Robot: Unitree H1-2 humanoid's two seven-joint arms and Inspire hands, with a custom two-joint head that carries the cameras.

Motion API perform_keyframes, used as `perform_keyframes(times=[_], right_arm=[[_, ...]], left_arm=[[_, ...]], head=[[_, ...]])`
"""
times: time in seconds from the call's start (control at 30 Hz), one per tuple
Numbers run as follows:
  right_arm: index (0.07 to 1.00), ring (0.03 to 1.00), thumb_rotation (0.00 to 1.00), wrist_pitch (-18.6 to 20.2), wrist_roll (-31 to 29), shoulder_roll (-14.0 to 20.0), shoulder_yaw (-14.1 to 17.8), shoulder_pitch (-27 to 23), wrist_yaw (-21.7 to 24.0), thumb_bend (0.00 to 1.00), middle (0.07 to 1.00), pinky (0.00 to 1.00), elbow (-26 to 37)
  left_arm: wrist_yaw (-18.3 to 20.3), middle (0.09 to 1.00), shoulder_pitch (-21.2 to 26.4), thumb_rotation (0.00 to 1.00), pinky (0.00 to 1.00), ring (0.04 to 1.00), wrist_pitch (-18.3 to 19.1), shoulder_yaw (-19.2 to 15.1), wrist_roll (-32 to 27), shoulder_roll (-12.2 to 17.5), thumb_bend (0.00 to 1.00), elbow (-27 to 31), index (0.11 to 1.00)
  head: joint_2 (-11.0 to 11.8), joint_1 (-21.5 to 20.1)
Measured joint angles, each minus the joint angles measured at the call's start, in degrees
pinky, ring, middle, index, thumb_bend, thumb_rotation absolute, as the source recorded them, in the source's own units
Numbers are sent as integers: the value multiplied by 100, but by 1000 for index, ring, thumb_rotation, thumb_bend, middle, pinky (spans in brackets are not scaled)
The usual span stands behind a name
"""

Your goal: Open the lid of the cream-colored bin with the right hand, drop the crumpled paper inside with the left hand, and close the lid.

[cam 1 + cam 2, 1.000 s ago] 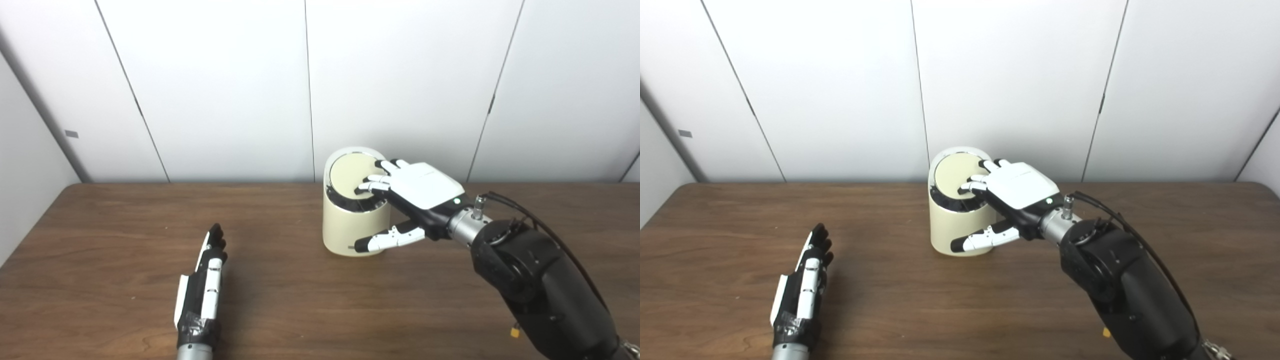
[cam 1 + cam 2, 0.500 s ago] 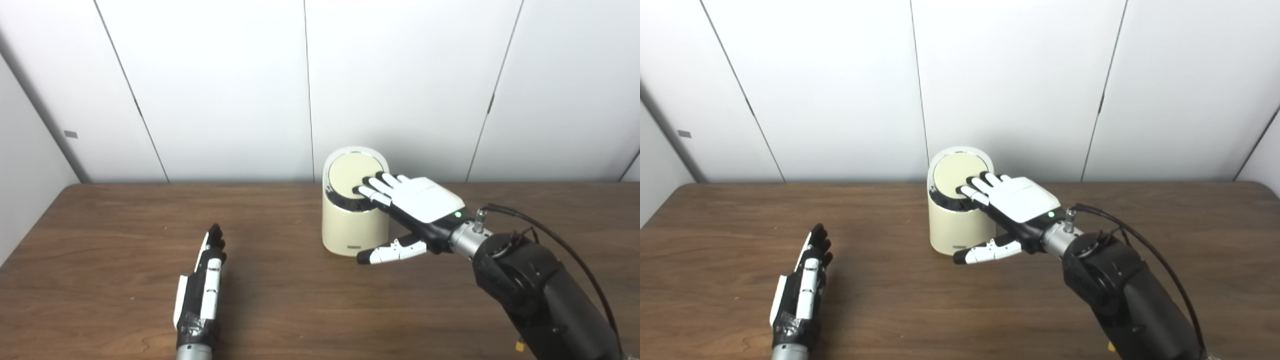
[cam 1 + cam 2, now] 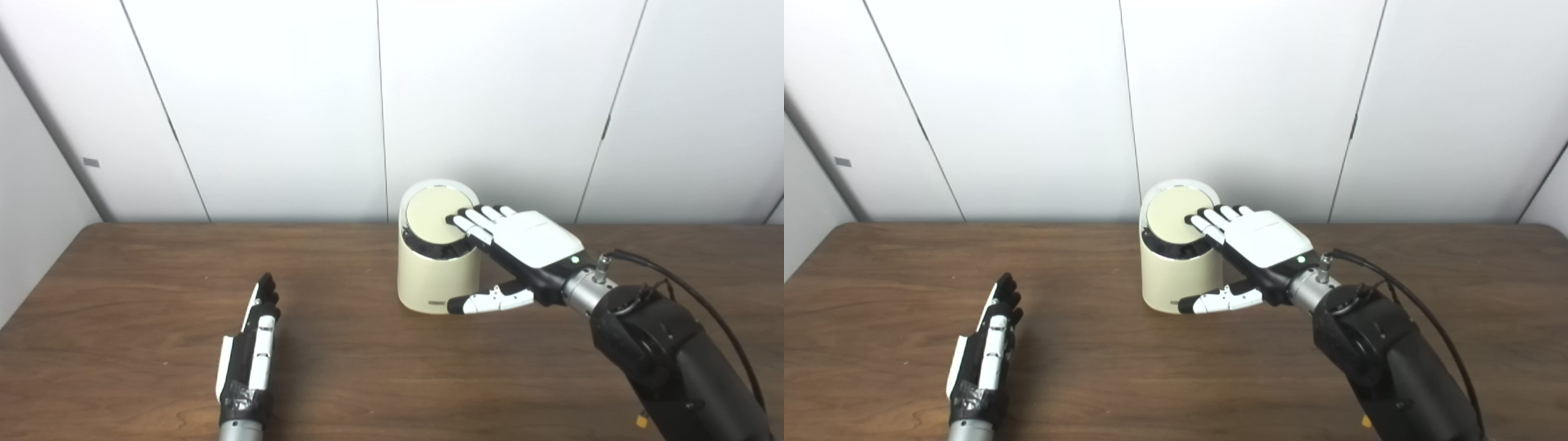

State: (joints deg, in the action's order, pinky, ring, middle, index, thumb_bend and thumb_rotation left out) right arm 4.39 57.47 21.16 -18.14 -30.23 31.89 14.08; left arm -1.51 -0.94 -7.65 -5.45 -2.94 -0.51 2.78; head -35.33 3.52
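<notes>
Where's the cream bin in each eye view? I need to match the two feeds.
Left eye view: cream bin right of centre, by the table's far edge.
Right eye view: cream bin at about centre.
Shared landmark: the right hand, its fingers lying on the bin's lid.

No text can be read anywhere. The cream-colored bin [image 3: 436, 278] carries a small dark label low on its front, just above the worktop [image 3: 380, 367], too small to make out.
</notes>
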Motion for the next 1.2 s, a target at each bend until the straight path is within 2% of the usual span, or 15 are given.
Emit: perform_keyframes(times=[0.13,0.3,0.53,0.7,0.77,0.87,0.93,1.1,1.2], right_arm=[[1000,1000,1000,-2,-71,-23,123,9,-72,599,1000,1000,22],[1000,1000,1000,56,-367,-155,499,72,-352,591,1000,1000,46],[983,1000,1000,399,-1103,-230,1236,322,-650,572,1000,1000,36],[991,1000,1000,791,-1790,-145,1657,704,-654,488,1000,1000,1],[996,1000,1000,866,-2045,-65,1720,838,-654,480,1000,992,-61],[995,1000,1000,894,-2359,38,1822,1009,-663,561,1000,977,-177],[989,1000,1000,897,-2600,78,1921,1166,-740,578,1000,980,-241],[990,1000,1000,895,-3154,83,2040,1641,-890,602,1000,986,-299],[959,984,1000,894,-3281,40,2084,1847,-1124,602,979,963,-358]], left_arm=[[-4,1000,-1,891,1000,1000,0,0,3,0,338,1,1000],[-4,1000,-1,889,1000,1000,1,2,5,2,348,-4,1000],[-5,1000,-2,888,1000,1000,2,6,6,4,362,-1,1000],[10,1000,-8,880,1000,1000,12,4,-13,17,347,2,1000],[29,1000,-10,882,1000,1000,15,4,-36,25,348,4,1000],[39,1000,-23,901,1000,1000,38,3,-46,42,352,17,1000],[45,1000,-22,915,1000,1000,41,8,-50,44,346,20,1000],[38,1000,-44,928,1000,1000,63,6,-36,62,351,45,1000],[41,1000,-58,927,1000,1000,93,7,-31,75,359,67,1000]], head=[[0,0],[18,0],[-9,-18],[-35,-61],[-44,-70],[-61,-70],[-70,-62],[-88,-88],[-97,-88]])
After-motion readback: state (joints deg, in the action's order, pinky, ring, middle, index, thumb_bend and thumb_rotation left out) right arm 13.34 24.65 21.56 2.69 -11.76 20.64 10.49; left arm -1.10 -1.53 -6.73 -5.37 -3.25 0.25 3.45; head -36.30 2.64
